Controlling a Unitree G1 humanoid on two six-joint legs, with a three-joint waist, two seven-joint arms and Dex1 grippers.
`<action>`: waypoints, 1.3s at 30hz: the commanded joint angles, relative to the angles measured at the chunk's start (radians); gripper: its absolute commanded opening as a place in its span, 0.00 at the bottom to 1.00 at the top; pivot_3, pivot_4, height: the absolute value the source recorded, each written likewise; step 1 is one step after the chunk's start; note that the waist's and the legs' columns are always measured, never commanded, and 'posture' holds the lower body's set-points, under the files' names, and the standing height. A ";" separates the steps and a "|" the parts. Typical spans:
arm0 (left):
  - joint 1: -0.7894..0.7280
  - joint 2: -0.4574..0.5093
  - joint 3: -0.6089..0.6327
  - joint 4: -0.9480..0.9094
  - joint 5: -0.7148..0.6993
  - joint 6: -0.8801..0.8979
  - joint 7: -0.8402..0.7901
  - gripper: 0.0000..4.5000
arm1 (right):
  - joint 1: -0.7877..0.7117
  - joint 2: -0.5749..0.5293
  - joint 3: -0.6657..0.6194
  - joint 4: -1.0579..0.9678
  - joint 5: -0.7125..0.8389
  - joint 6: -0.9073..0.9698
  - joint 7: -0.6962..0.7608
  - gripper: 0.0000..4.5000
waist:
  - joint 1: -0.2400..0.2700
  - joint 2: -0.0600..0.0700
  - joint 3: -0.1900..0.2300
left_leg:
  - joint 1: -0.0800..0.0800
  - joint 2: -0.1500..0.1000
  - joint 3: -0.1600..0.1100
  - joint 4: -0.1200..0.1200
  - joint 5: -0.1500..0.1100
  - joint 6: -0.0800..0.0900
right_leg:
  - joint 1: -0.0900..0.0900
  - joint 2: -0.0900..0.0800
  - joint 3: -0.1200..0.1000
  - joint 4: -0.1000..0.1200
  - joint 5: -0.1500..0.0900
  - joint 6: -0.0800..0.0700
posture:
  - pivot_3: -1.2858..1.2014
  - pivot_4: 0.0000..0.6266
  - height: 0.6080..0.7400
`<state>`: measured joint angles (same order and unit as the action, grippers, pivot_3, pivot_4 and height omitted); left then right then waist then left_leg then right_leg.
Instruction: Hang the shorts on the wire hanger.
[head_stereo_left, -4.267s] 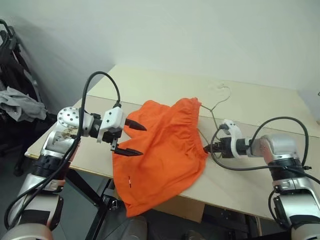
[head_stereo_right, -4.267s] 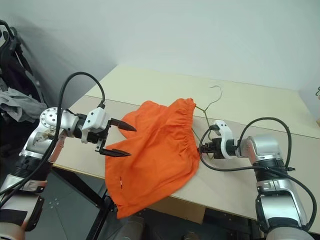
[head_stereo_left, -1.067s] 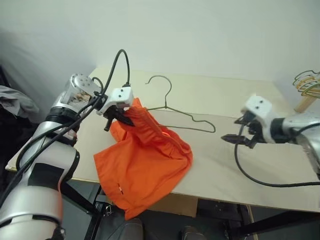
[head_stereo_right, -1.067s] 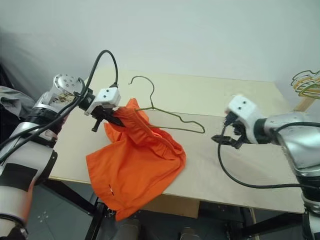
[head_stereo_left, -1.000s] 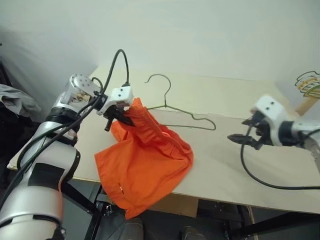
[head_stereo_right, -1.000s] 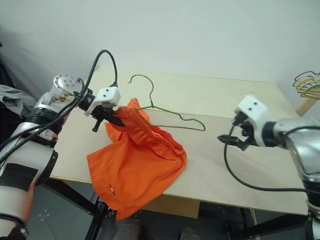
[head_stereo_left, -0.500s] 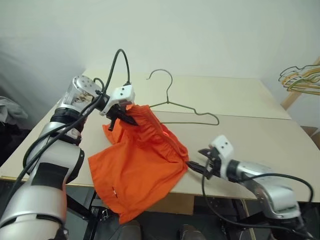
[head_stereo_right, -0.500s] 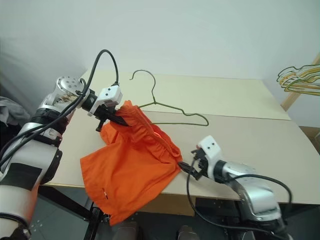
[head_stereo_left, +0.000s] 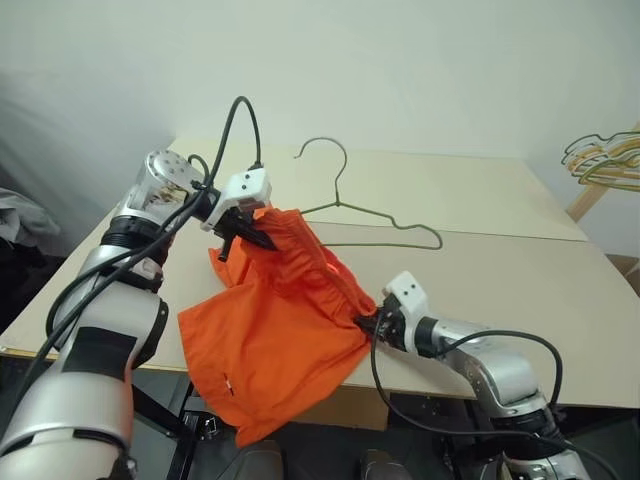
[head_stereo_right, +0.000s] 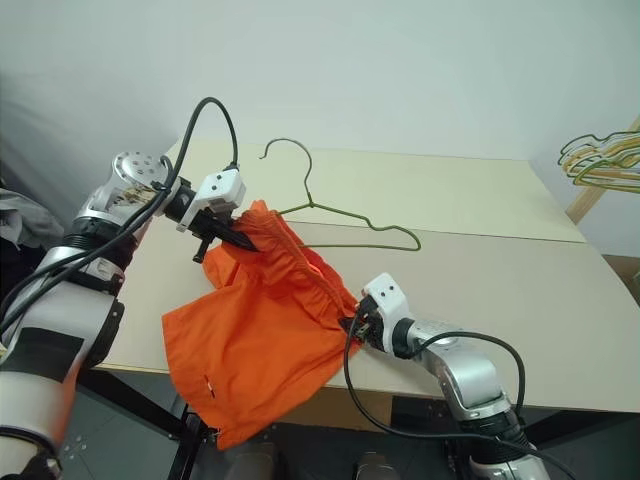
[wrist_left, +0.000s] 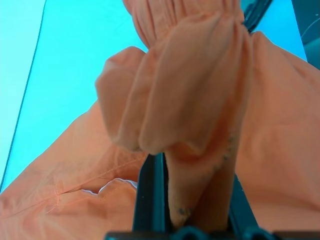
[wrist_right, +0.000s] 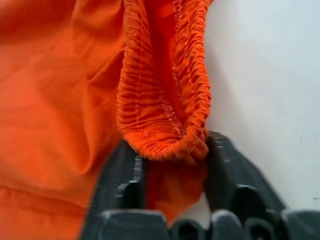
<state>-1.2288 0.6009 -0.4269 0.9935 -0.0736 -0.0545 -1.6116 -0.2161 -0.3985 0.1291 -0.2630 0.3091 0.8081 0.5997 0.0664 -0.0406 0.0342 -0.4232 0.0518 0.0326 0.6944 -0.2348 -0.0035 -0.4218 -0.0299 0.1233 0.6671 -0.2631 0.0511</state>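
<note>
The orange shorts (head_stereo_left: 280, 320) lie on the table's near left part, one leg hanging over the front edge. My left gripper (head_stereo_left: 255, 235) is shut on the far end of the gathered waistband (wrist_left: 190, 75) and holds it raised. At the waistband's near end, my right gripper (head_stereo_left: 368, 322) has its black fingers (wrist_right: 120, 175) pressed on either side of the elastic (wrist_right: 165, 100). The grey wire hanger (head_stereo_left: 385, 217) lies flat on the table just behind the shorts, hook pointing away, its left part tucked under the fabric.
A bunch of coloured hangers (head_stereo_left: 605, 155) hangs on a wooden stand at the far right. The pale table (head_stereo_left: 520, 270) has a seam running across it beneath the hanger. Grey cloth (head_stereo_left: 20, 215) lies off the table at the left.
My right arm swung from the right side down and left to the waistband's near end, and its open jaws closed on the fabric. The left gripper kept its hold in place.
</note>
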 joint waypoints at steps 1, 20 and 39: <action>-0.004 0.013 0.029 -0.033 -0.013 0.003 -0.003 0.00 | -0.008 -0.006 -0.062 -0.043 0.054 -0.001 0.013 0.07 | 0.000 0.000 0.000 | 0.000 0.000 0.000 0.000 0.000 0.000 | 0.000 0.000 0.000 0.000 0.000 0.000 | 0.58 0.00 1.00; 0.053 0.127 -0.139 0.006 -0.066 -0.254 -0.003 0.00 | 0.041 -0.400 -0.301 0.036 0.253 0.025 0.298 0.00 | 0.002 0.000 0.000 | 0.001 0.000 0.000 0.000 0.000 0.000 | 0.001 0.000 0.000 0.000 0.000 0.000 | 0.58 0.00 1.00; 0.032 -0.041 -0.019 0.105 0.123 -0.293 0.029 0.00 | -0.055 -0.491 -0.132 -0.162 0.209 -0.035 0.347 0.13 | 0.002 0.000 0.000 | 0.000 0.000 0.000 0.001 0.000 0.000 | 0.001 0.000 0.000 0.000 0.000 0.000 | 0.57 0.00 1.00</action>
<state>-1.1586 0.5629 -0.4866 1.0955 0.0505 -0.3630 -1.5876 -0.2529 -0.8913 -0.0132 -0.3961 0.5377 0.7721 0.9680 0.0687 -0.0406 0.0342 -0.4232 0.0518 0.0325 0.6954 -0.2348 -0.0035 -0.4213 -0.0300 0.1234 0.6667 -0.2628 0.0514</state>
